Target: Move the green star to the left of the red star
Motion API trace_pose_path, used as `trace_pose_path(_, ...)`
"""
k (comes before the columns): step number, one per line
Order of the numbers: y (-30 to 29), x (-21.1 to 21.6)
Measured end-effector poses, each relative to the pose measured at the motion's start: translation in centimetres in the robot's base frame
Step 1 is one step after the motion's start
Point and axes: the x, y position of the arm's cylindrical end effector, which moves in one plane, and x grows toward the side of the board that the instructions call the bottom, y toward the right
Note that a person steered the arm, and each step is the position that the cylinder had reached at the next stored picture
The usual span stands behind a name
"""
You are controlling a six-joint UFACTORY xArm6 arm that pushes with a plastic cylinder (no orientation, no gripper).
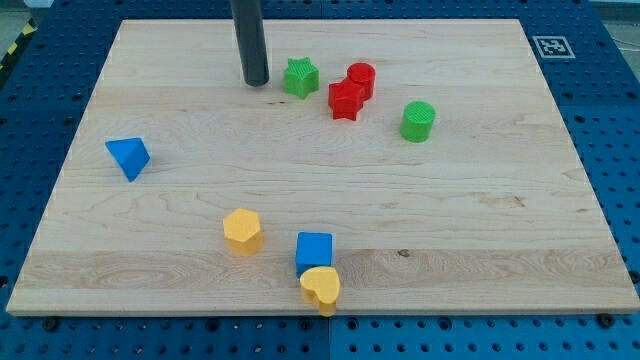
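Observation:
The green star (pixel 299 77) lies near the view's top centre on the wooden board (pixel 480 200). The red star (pixel 345 100) lies just to its right and a little lower, a small gap between them. A red cylinder (pixel 361 79) touches the red star at its upper right. My tip (pixel 255 81) rests on the board just left of the green star, a short gap away, not touching it.
A green cylinder (pixel 418 121) stands right of the red blocks. A blue triangle (pixel 129 157) lies at the left. A yellow hexagon (pixel 243 231), a blue cube (pixel 314 250) and a yellow heart (pixel 321 289) sit near the bottom edge.

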Motion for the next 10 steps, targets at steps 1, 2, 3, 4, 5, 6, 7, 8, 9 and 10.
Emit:
trace_pose_path(1,0.1,-1.1)
trace_pose_path(2,0.3,-3.8)
trace_pose_path(3,0.3,-6.6)
trace_pose_path(4,1.0,-8.2)
trace_pose_path(5,2.4,-8.2)
trace_pose_path(6,4.7,-7.5)
trace_pose_path(7,6.4,-6.9)
trace_pose_path(8,6.6,-6.9)
trace_pose_path(9,6.1,-6.9)
trace_pose_path(10,4.3,-6.3)
